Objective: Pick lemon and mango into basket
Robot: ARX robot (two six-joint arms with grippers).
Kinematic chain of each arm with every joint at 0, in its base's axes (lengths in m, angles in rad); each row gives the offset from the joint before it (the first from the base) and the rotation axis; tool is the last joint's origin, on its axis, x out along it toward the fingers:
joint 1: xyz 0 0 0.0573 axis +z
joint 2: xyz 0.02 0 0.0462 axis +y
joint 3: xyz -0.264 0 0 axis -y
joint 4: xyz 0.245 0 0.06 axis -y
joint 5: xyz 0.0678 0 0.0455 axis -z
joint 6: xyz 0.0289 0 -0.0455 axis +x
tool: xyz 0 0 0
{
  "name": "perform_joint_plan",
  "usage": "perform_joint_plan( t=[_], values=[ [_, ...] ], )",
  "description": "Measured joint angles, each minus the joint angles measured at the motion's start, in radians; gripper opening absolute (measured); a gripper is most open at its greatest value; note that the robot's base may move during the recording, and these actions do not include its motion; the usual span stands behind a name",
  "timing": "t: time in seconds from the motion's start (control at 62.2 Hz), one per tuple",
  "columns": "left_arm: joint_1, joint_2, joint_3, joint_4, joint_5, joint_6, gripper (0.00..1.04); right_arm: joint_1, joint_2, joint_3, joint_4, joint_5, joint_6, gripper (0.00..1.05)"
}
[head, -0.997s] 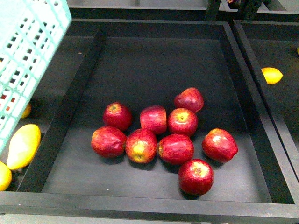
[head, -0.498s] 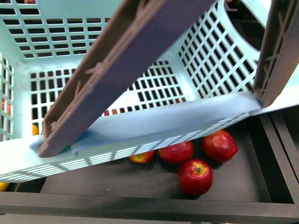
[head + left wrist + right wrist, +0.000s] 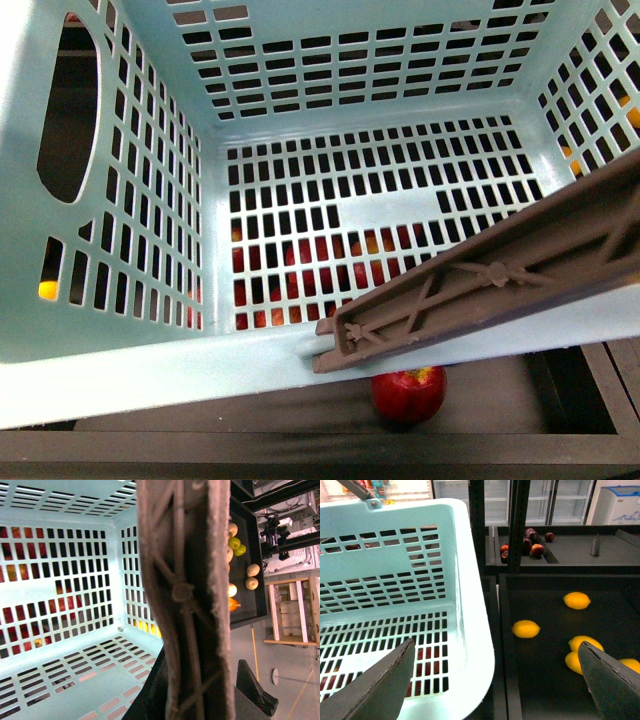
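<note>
One teal basket (image 3: pixel 130 150) with one brown handle (image 3: pixel 480 285). One red apple (image 3: pixel 408 393) shows clear of it; more red fruit behind the slotted floor cannot be counted. Five yellow lemons (image 3: pixel 526 628) lie in the dark bin (image 3: pixel 545 655) beside it, two partly hidden.

The front camera looks steeply down into the basket (image 3: pixel 120 330) from so near that its teal walls fill the frame. The left wrist camera sits right against the brown handle (image 3: pixel 190 595) and faces the same slotted interior. The right wrist camera looks forward between the right claw (image 3: pixel 495 644)'s spread fingers, with the basket rim beside one finger and a dark tray (image 3: pixel 540 680) ahead. All three views share the basket floor.
</note>
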Motion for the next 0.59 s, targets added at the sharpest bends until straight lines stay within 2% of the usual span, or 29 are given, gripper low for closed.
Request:
perform_joint_plan(
  t=[0.595],
  values=[
    [0.001, 0.000, 0.000, 0.000, -0.005, 0.003, 0.05, 0.000, 0.000, 0.000, 0.000, 0.000, 0.000, 0.96]
  ],
)
